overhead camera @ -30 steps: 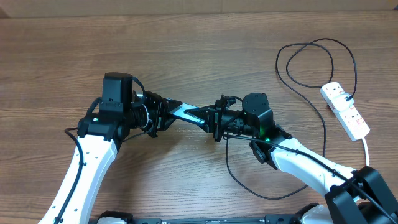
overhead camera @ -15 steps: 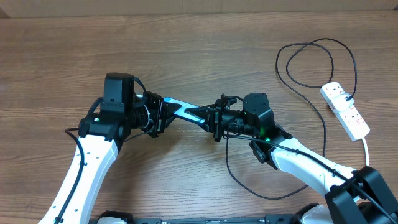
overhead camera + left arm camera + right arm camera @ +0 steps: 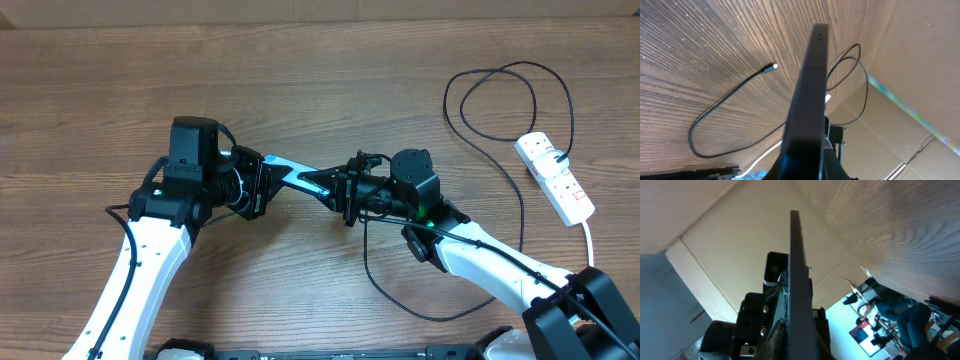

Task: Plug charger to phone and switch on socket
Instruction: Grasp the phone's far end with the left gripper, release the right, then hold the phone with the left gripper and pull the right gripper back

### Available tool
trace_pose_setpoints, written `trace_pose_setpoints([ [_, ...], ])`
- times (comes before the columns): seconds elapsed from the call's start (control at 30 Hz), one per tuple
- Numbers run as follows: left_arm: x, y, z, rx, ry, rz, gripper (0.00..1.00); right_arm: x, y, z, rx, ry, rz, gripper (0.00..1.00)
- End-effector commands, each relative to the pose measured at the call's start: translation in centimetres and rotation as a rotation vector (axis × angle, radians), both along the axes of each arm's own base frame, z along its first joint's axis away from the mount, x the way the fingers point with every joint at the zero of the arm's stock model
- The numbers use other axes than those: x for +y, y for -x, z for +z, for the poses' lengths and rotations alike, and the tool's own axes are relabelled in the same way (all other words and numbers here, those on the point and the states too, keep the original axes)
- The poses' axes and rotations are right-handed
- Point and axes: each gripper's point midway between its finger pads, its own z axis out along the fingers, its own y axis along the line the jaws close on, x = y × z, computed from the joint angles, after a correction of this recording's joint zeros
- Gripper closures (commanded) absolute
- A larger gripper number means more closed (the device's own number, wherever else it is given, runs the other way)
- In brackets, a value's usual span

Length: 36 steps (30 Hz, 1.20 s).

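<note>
The phone (image 3: 300, 181) is held off the table between both grippers, its light blue face showing as a thin sliver. My left gripper (image 3: 258, 185) is shut on its left end and my right gripper (image 3: 348, 190) on its right end. In the left wrist view the phone (image 3: 810, 85) shows edge-on, dark, rising from the jaws (image 3: 802, 167). The right wrist view shows the same: phone (image 3: 797, 270), jaws (image 3: 797, 340). The charger (image 3: 521, 230) loops over the table from the socket (image 3: 556, 177). Its plug tip (image 3: 773, 67) lies free on the wood.
The socket's thick white cord (image 3: 588, 240) runs off toward the front right. The black cable makes a big loop at the back right (image 3: 500, 75) and another in front of the right arm (image 3: 400, 300). A cardboard wall (image 3: 900, 130) stands beyond the table.
My left gripper has closed on the phone. The right arm, cable and socket have not moved.
</note>
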Motion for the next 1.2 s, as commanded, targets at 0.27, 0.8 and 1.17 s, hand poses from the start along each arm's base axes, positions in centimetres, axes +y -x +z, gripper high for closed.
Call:
trace_pose_setpoints([
  [0.27,3.1,-1.6,-1.1,-0.132,-0.171,-0.026,0.96,0.3,1.1,-0.5,-0.047,0.047,0.071,0.34],
  [0.8,-0.3,0.1,-2.6,-0.354,0.199,-0.538,0.96,-3.4,-0.6,-7.6,-0.706,0.58,0.193,0.0],
  [1.17,-0.9,0.9,-5.9,-0.357,0.309,-0.623,0.96,-13.7,-4.0,-8.7,-0.69,0.942,0.063,0.0],
])
